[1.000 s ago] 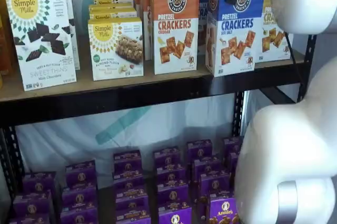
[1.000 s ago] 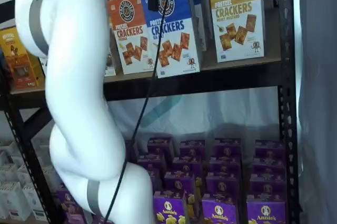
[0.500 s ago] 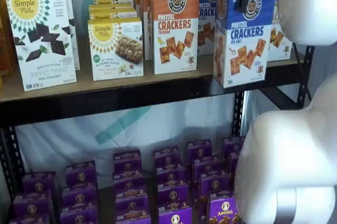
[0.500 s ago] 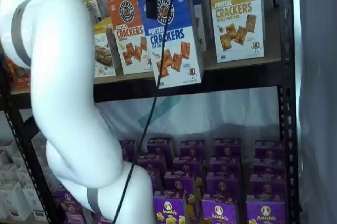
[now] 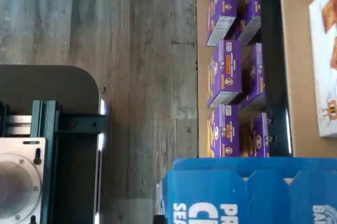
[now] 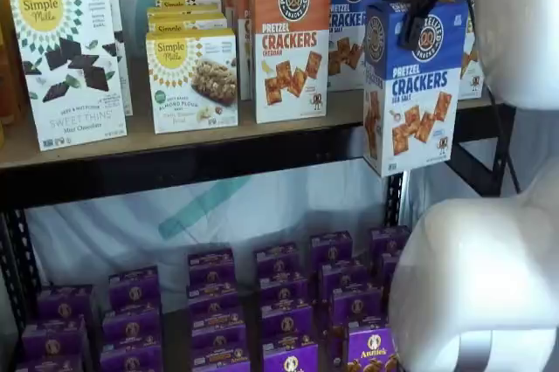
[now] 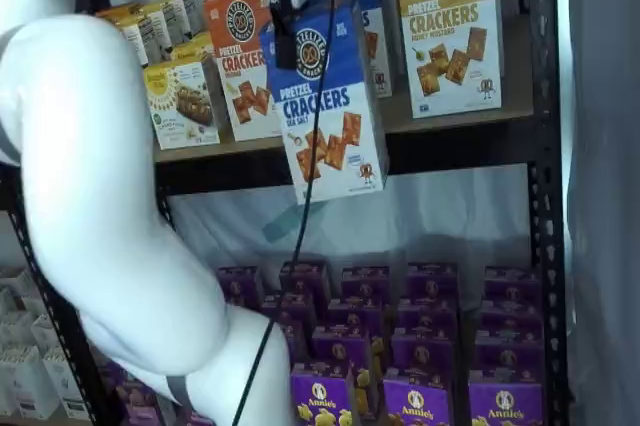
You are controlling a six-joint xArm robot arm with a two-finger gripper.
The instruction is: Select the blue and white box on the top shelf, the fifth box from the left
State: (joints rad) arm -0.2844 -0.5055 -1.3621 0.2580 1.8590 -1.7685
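Note:
My gripper (image 6: 417, 23) is shut on the blue and white box (image 6: 412, 86), gripping its blue top, and holds it in the air in front of the top shelf (image 6: 218, 158), clear of the board. Both shelf views show it; in a shelf view the box (image 7: 330, 106) hangs tilted below my gripper (image 7: 285, 31). The wrist view shows the box's blue top flap (image 5: 247, 192). Another blue and white box (image 6: 354, 18) stands behind on the shelf.
An orange-topped cracker box (image 6: 291, 40) and Simple Mills boxes (image 6: 192, 79) stand to the left, a yellow-topped box (image 7: 450, 31) to the right. Purple boxes (image 6: 279, 302) fill the lower level. My white arm (image 7: 110, 196) fills much of both shelf views.
The box has come off the top shelf: it moved out toward the cameras and down, held by my gripper, and now hangs in front of the shelf beam.

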